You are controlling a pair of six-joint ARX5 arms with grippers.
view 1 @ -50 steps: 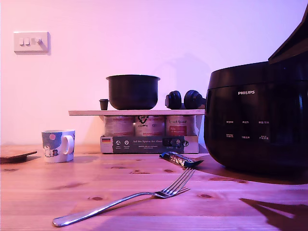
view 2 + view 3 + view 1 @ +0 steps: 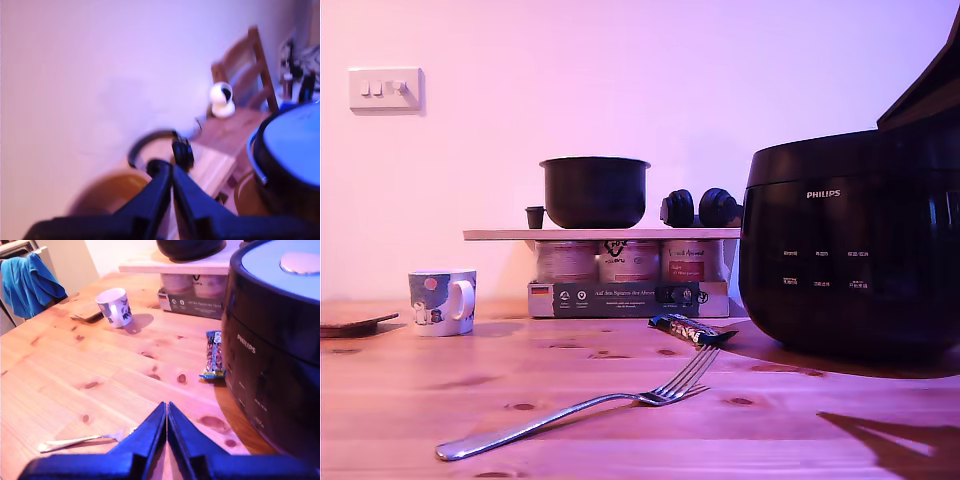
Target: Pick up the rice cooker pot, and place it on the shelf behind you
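The rice cooker pot, dark and round with a thin rim, stands on the shelf, a thin light plank propped on jars and a box. Its underside shows in the second wrist view as well, the rice cooker pot on the shelf. Part of a gripper appears at the exterior view's top right. My first gripper is shut with nothing in it, in a blurred picture near black headphones. My second gripper is shut and empty, low over the tabletop, far from the pot.
The big black Philips cooker body fills the exterior view's right. On the table lie a fork, a snack bar, a mug and a dark coaster. Headphones and a small dark cup share the shelf.
The cooker has shifted slightly to the left in the exterior picture. The pot stays where it was on the shelf.
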